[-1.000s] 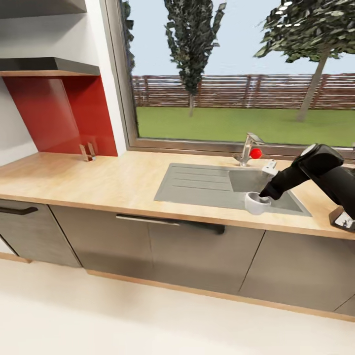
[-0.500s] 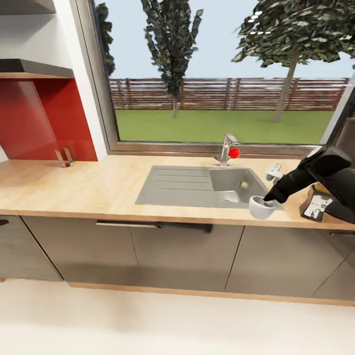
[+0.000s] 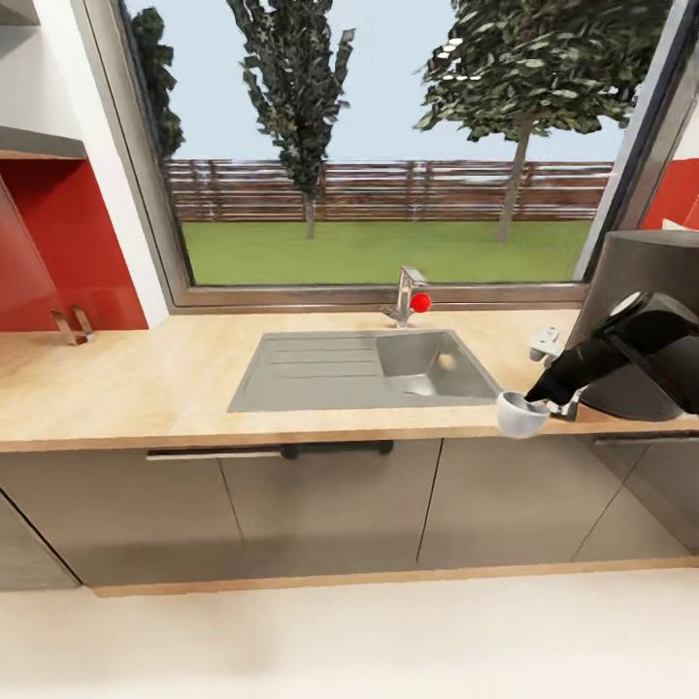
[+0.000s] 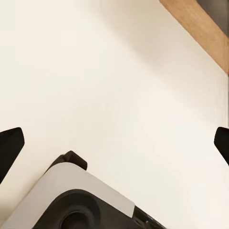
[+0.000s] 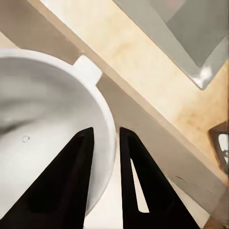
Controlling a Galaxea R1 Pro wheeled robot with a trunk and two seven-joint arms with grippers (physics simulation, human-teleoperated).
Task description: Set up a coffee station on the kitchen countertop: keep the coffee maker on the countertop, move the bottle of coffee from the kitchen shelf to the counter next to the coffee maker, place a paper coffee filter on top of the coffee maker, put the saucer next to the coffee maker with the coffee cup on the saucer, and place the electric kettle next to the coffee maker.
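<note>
Pinching the thin rim of the coffee cup (image 3: 521, 413) between its two black tapered fingers, the right tool (image 3: 540, 399) is holding the cup at the front edge of the tabletop (image 3: 146, 383), at about four o'clock in the head view. The cup is smooth, white and rounded like a small bowl, and it is hanging partly past the edge, just beside the right corner of the matte steel sink (image 3: 320, 364). The tabletop is showing a pale wood grain above flat glossy grey cabinets (image 3: 291, 510). The coffee maker (image 3: 636, 311), a tall dark body with a curved back, is standing at three o'clock, partly behind the right arm. The right wrist view is giving what the head view cannot: one finger (image 5: 67, 186) inside the cup (image 5: 47, 138), the other outside, the wall between them, and the cup's small squared handle tab. In the left wrist view the left tool (image 4: 114, 143) is standing wide, its fingertips (image 4: 9, 145) at opposite edges, over plain cream floor (image 4: 109, 81).
</note>
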